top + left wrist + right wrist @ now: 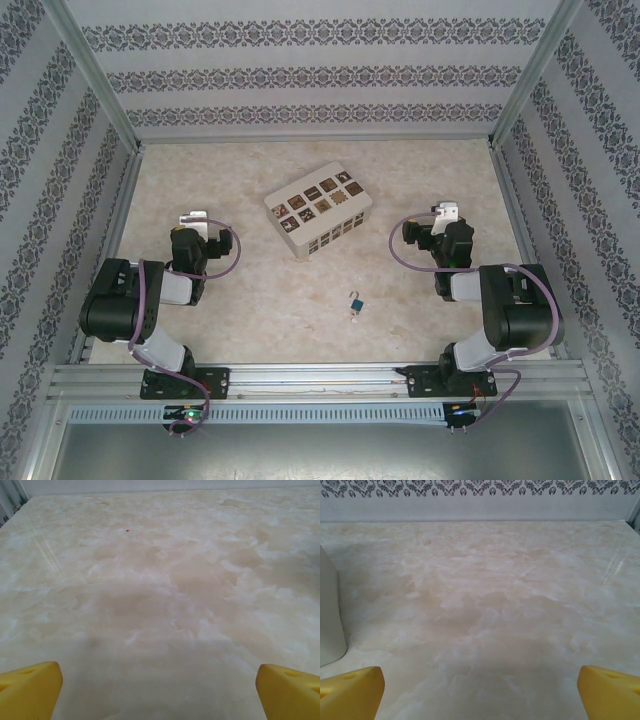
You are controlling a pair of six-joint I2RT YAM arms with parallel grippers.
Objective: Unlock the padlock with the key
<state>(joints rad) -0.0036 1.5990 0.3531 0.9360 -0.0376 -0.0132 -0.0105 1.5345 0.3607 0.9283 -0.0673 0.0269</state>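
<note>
the padlock [356,302] lies on the bench [250,310] between the jaws but closer to the near edge, well apart from both. left gripper [160,697] and right gripper [480,697] stand with jaws wide, holding nothing. it is likely small, hard, light and apt to skid, so pinch the blue body. the key is too small to tell. the bench is smooth and marbled, and patterned walls enclose it.

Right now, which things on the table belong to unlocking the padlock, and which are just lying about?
For the job:
- padlock, blue body, silver shackle, lying on its own toward the near edge
- key, too small to make out for sure

Just lying about:
- white box with brown patterned squares, farther back than the padlock
</note>
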